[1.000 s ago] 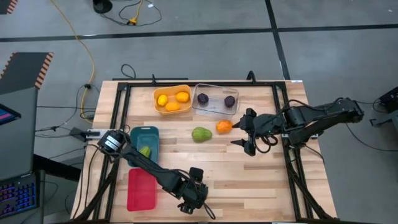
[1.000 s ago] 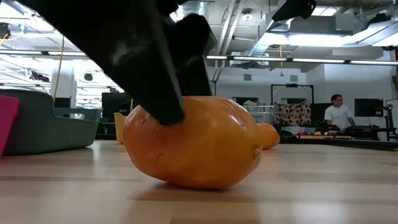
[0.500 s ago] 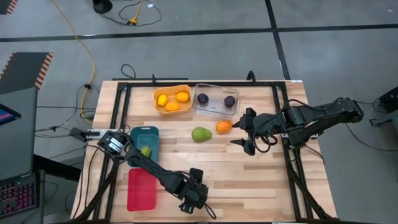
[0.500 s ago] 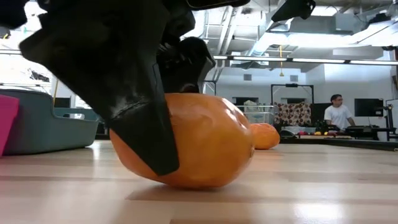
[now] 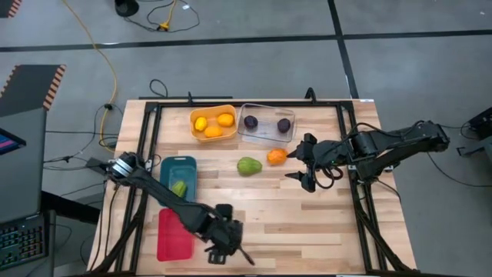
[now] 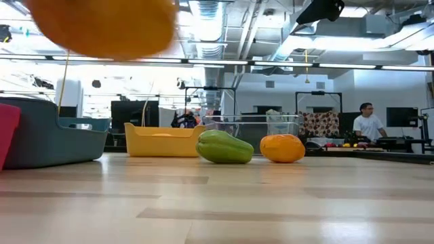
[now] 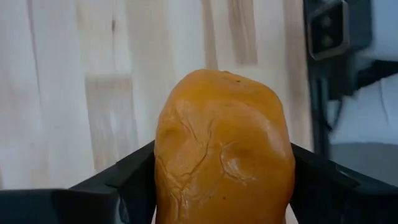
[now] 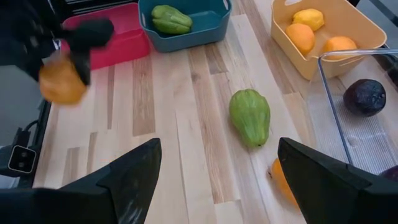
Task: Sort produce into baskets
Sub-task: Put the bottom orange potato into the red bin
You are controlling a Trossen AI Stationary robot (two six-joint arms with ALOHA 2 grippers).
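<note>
My left gripper (image 5: 221,248) is near the table's front edge, right of the red basket (image 5: 173,235), shut on a large orange produce piece (image 7: 224,149). The piece shows high up in the low view (image 6: 102,27) and is hidden under the gripper in the high view. My right gripper (image 5: 295,165) is open and empty at the table's right, beside a small orange piece (image 5: 276,156) and a green piece (image 5: 248,166), both lying on the table. The orange basket (image 5: 192,127) holds three yellow-orange pieces. The clear basket (image 5: 266,139) holds two dark purple ones. The teal basket (image 5: 181,163) holds a green one. My left gripper pinches the large orange piece between its two fingers (image 7: 127,177), one on each of its two long sides (image 7: 163,168). The piece reaches forward past the fingertips. It is lifted clear of the table, as the low view and the right wrist view (image 8: 61,82) show.
A black frame (image 5: 146,154) runs along the table's left, right and far sides. The four baskets stand at the far middle and the left. Bare wood lies between the red basket and the right arm.
My left gripper has risen and gone toward the table's left edge, carrying the large orange piece. The piece lay on the table a second ago and is now lifted clear. The green and small orange pieces behind it now show in the low view.
</note>
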